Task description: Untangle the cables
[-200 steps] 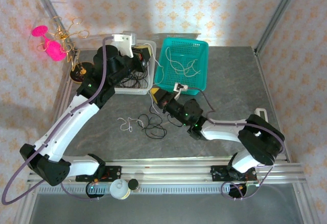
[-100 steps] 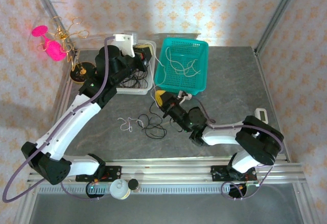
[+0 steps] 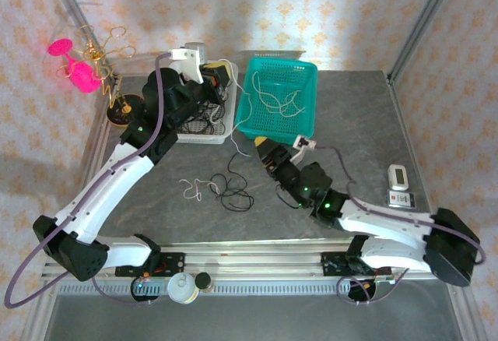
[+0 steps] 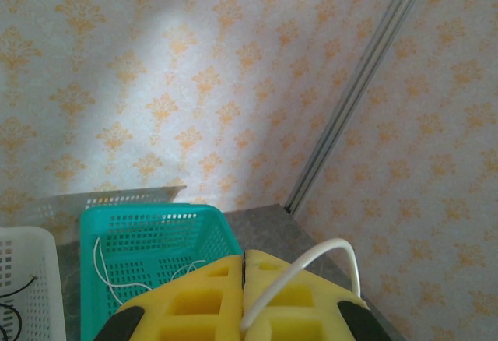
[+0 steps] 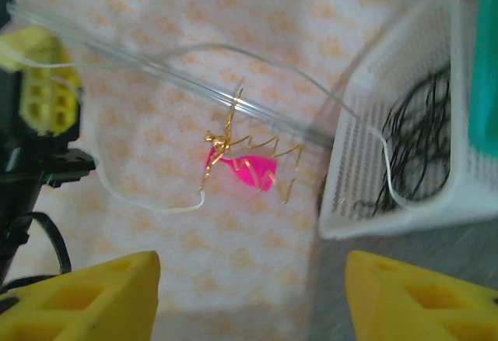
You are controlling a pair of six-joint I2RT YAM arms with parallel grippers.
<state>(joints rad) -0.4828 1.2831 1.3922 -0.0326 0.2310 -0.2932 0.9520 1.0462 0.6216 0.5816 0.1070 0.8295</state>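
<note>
Between left fingers (image 4: 194, 304), whitish cable (image 4: 336, 242), one end on the table

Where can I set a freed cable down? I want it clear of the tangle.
Bare table lies right of the teal basket, bounded by the small white device. Centre is crowded: cable tangle, right gripper, white basket.

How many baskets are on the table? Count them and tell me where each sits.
2. A teal basket sits at the far middle of the table, holding whitish cords. A white basket stands right beside it on the left, holding black cords. The left arm partly covers it.
</note>
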